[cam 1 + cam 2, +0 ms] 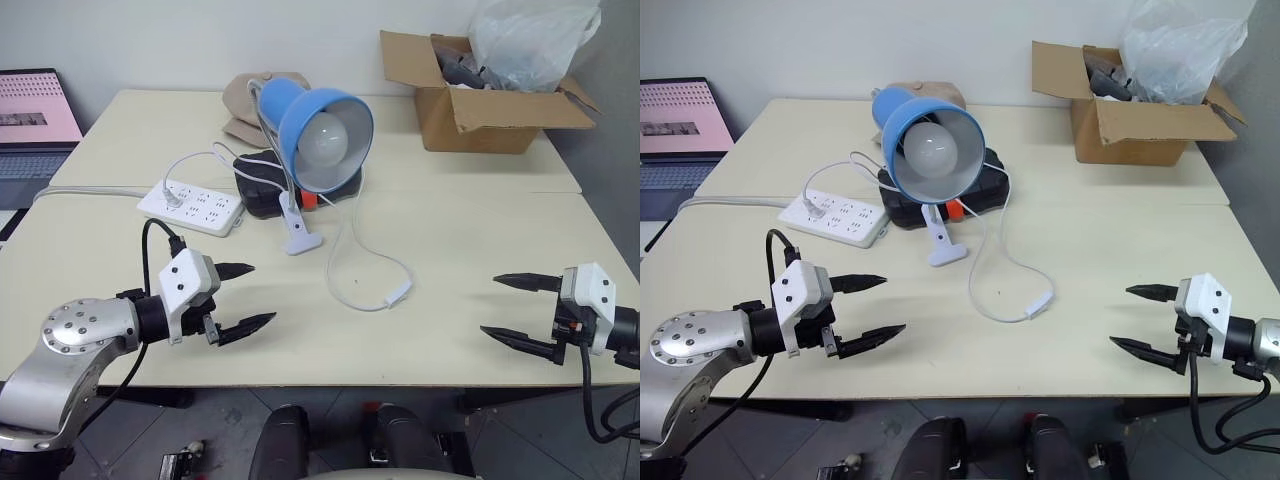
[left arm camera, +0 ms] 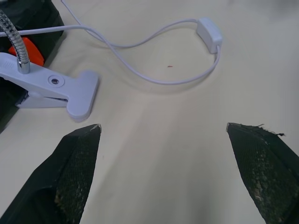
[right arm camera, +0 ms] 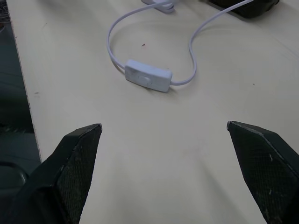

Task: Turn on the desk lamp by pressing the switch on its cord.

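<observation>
Blue and glossy, the dome shade of the desk lamp [image 1: 318, 128] faces the near edge of the pale cream surface [image 1: 470, 230], with a large round frosted white bulb inside it. A thin ribbed metal neck drops from the shade to a white plastic clip base [image 2: 56, 88] lying flat on the surface, just in front of a black case with an orange tab [image 1: 268, 188].

From the lamp the cord [image 1: 345, 262], thin, white and limp, loops toward the near edge and curls back. The switch [image 3: 148, 75], a slim white oblong with rounded ends, lies flat on the bare surface about midway between the two grippers and a little farther in from the near edge.

Near that edge, the left gripper [image 1: 240, 296] hangs with its black tapered jaws spread wide and nothing between them. Toward the near right corner, the right gripper [image 1: 512, 310] does the same, jaws wide apart and empty.

A white multi-socket power strip [image 1: 192, 205] lies toward the left edge. An open cardboard box [image 1: 480, 100] with crumpled clear plastic stands at the far right corner.
</observation>
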You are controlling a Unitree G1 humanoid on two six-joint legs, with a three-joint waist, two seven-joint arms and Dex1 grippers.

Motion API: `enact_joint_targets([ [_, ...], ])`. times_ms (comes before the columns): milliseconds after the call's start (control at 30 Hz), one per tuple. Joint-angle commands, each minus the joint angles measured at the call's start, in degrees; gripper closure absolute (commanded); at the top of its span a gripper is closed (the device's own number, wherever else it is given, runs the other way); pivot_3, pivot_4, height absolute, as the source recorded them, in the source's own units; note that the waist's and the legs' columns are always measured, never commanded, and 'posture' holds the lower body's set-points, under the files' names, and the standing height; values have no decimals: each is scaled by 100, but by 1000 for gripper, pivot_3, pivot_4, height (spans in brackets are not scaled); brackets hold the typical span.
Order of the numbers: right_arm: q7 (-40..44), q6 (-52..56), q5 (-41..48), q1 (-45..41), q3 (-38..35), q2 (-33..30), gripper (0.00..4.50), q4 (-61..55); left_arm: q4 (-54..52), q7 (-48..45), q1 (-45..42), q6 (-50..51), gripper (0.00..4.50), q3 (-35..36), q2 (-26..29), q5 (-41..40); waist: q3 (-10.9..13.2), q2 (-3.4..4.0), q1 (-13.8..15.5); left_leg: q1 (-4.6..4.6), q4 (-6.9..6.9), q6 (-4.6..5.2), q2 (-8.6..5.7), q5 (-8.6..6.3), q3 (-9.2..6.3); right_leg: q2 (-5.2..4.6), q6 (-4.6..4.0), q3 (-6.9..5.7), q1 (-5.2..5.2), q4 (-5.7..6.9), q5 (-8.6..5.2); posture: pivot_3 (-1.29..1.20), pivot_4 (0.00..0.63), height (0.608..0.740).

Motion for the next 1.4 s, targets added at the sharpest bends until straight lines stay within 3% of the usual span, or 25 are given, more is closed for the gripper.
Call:
enact_joint_targets([
  [33, -32, 8, 32, -39, -35, 14, 0, -218, -467, 204, 92, 239, 30, -207, -88, -63, 0, 0, 2, 0, 0, 0, 0, 0, 0, 0, 3, 0, 0, 0, 1, 0, 150, 740],
  [533, -580, 1042, 197, 304, -163, -53, 0, -1258, -91, 1359, -1187, 81, 30, -2195, -1701, 1169, -3, -1, 48, -1, 19, 1, -6, 1, -3, 1, 26, 4, 6, 9, 15, 0, 150, 740],
  [867, -1477, 2375, 387, 651, -445, 40, 0, -2214, 1723, 1180, -2512, -488, 30, -3697, -2778, 2132, -7, -3, 92, -4, 25, 2, -12, 1, -9, 6, 29, 5, 6, 16, 17, 0, 150, 740],
  [1367, -1769, 2651, 428, 780, -585, 135, 0, -2672, 3011, 1464, -3108, -519, 30, -3919, -3695, 2825, -7, -4, 75, -8, 28, 3, -14, 2, -16, 8, 33, 2, 6, 15, 19, 0, 150, 740],
  [1400, -1766, 2650, 420, 762, -572, 124, 0, -2664, 3019, 1464, -3113, -529, 203, -3917, -3719, 2838, -7, -4, 73, -8, 28, 3, -14, 2, -16, 8, 32, 2, 6, 15, 19, 0, 150, 740],
])
